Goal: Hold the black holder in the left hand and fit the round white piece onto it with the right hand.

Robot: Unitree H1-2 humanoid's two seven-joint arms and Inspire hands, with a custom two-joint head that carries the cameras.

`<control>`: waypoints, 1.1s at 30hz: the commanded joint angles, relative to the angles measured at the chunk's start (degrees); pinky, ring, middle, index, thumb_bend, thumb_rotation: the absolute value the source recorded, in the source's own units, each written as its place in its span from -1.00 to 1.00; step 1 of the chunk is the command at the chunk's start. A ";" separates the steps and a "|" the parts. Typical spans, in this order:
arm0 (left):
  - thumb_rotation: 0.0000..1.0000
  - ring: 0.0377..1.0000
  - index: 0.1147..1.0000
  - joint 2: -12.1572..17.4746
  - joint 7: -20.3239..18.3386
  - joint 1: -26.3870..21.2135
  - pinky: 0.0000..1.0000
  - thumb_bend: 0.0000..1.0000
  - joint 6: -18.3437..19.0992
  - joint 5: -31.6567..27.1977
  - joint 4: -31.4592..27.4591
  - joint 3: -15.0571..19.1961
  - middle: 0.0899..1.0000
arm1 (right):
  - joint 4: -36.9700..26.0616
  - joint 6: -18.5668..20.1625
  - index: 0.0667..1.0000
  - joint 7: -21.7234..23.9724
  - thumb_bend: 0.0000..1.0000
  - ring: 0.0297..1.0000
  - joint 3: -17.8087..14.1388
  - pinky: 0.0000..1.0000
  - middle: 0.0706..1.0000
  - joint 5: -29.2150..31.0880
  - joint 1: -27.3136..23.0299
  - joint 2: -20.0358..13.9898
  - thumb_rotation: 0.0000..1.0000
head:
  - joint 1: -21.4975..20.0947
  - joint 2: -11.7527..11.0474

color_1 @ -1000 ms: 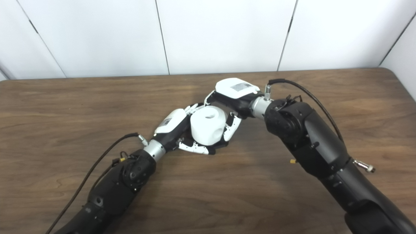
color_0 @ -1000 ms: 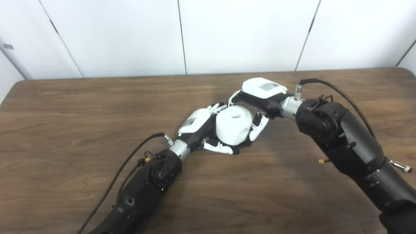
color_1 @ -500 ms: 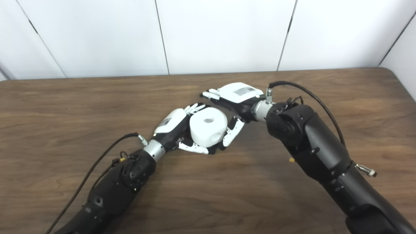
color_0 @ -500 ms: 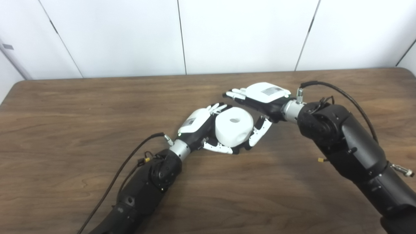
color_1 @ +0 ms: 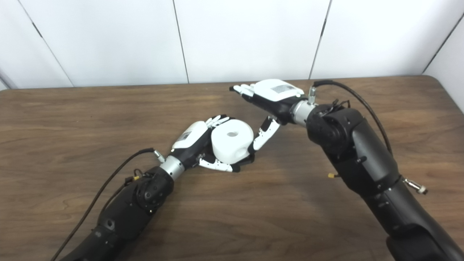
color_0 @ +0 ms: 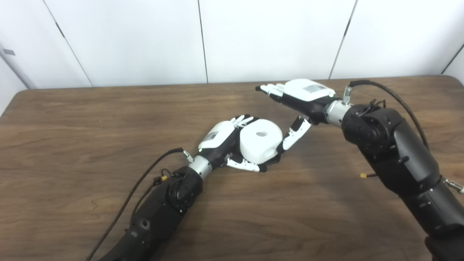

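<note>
The round white piece [color_0: 260,144], with a small hole in its top, sits in my left hand [color_0: 228,145] near the table's middle. The black holder [color_0: 270,165] shows only as a dark edge under the piece, between the left hand's fingers, which are closed around it. My right hand [color_0: 298,99] is open, raised to the right of and behind the piece, fingers stretched out to the left and thumb [color_0: 293,134] hanging down close beside the piece. It holds nothing.
The brown wooden table [color_0: 72,119] spreads wide on all sides. A white panelled wall [color_0: 145,40] stands behind its far edge. Black cables [color_0: 145,174] run along both forearms.
My right hand let go of the white piece, spread its fingers and rose back to the right. The piece settled lower onto the holder in the left hand, which stayed in place.
</note>
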 commanded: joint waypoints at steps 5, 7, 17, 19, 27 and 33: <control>-0.88 1.00 -0.17 -1.48 -5.43 4.29 1.00 0.05 0.63 -0.45 4.05 -2.78 0.88 | 0.87 2.83 1.00 7.99 0.93 0.98 -1.88 0.64 1.00 4.51 -6.23 -6.58 -0.54 | -0.20 -0.05; -0.88 1.00 -0.17 -1.39 -5.50 4.39 1.00 0.05 0.70 -0.70 3.91 -2.64 0.88 | 0.84 4.00 1.00 10.70 0.81 0.97 -2.01 0.70 0.98 6.19 -6.48 -8.45 -0.72 | -0.27 -0.10; -0.88 1.00 -0.17 -0.80 -5.49 4.35 1.00 0.05 0.12 -1.13 4.21 -2.46 0.89 | 0.64 3.04 0.37 -6.96 0.46 0.32 -19.07 0.05 0.43 19.67 3.37 -3.77 -1.00 | -0.48 -0.30; -0.88 1.00 -0.17 -0.73 -5.53 4.38 1.00 0.05 0.19 -1.12 4.23 -2.38 0.89 | 1.00 4.56 0.37 -9.72 0.43 0.31 -23.37 0.06 0.43 25.41 5.25 -0.31 -1.00 | -0.82 -0.38; -0.88 1.00 -0.17 -0.72 -5.36 4.54 1.00 0.05 -0.07 -1.06 4.20 -2.29 0.89 | 1.10 16.25 0.33 -18.46 0.47 0.31 -36.72 0.10 0.40 46.50 9.80 13.83 -0.96 | -0.29 -1.01; -0.89 1.00 -0.17 -0.67 -5.97 4.92 1.00 0.05 0.26 -1.56 3.17 -2.17 0.89 | 2.71 13.75 0.39 -23.87 0.37 0.34 -36.54 0.36 0.41 50.01 13.41 18.35 -0.95 | 0.00 -0.95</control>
